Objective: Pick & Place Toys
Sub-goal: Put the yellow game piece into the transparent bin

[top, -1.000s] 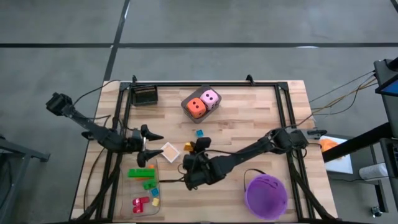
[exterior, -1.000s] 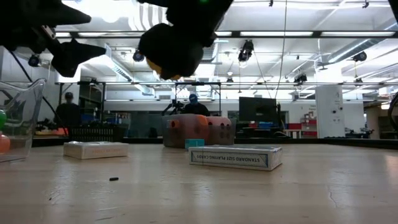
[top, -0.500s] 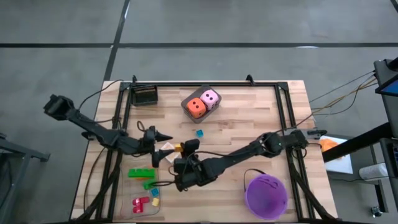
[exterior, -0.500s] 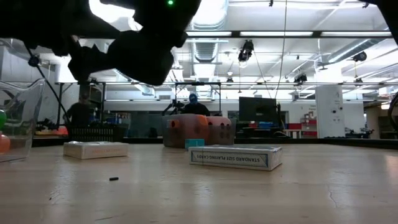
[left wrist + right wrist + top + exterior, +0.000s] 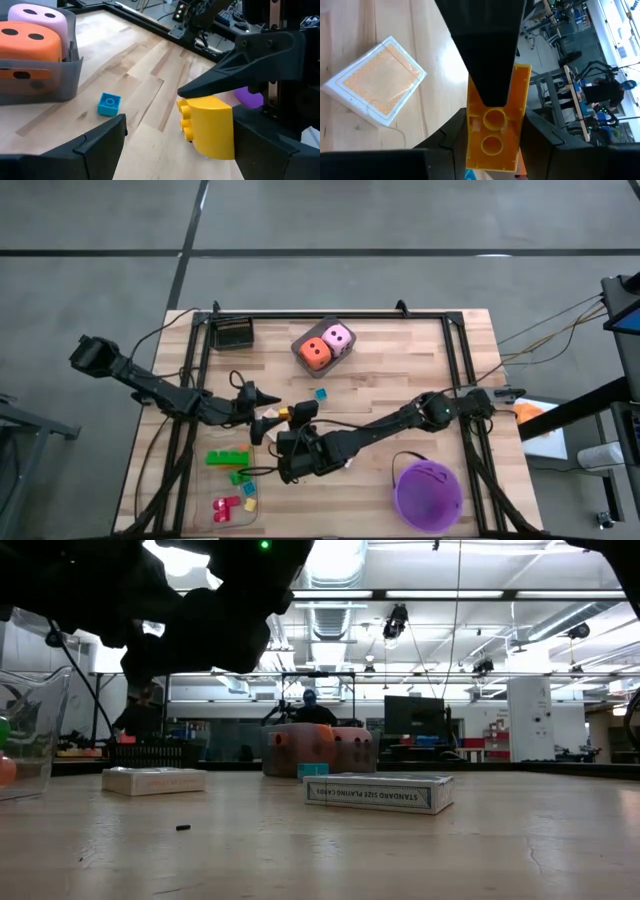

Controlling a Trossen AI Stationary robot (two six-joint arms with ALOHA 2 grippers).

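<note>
A yellow brick (image 5: 210, 125) hangs above the table's middle with my right gripper (image 5: 292, 418) shut on it. My left gripper (image 5: 256, 406) is open just to the brick's left. In its wrist view its two fingers (image 5: 102, 142) stand on either side of the brick without touching it. A small blue brick (image 5: 321, 393) lies on the wood farther back. An orange die (image 5: 315, 352) and a pink die (image 5: 339, 338) sit in a grey holder. Green, red, yellow and blue bricks lie in the clear tray (image 5: 222, 480) at the near left. My right gripper pinches the yellow brick; one dark finger (image 5: 235, 75) lies along the brick's upper side (image 5: 207, 102), and the other finger presses the opposite side. The brick is lifted clear of the table, its studs (image 5: 185, 120) facing sideways toward my left gripper and its hollow underside (image 5: 492, 132) toward the right wrist camera.
A clear-wrapped card pack (image 5: 375, 85) lies under the two grippers. The purple bucket (image 5: 428, 492) stands at the near right. A black box (image 5: 233, 333) sits at the far left corner. Black frame rails run along the left, right and far edges.
My right gripper has carried the yellow brick toward the table's left edge, keeping it clear of the wood. My left gripper has moved right toward the brick, staying open. The two grippers now stand close together over the card pack.
</note>
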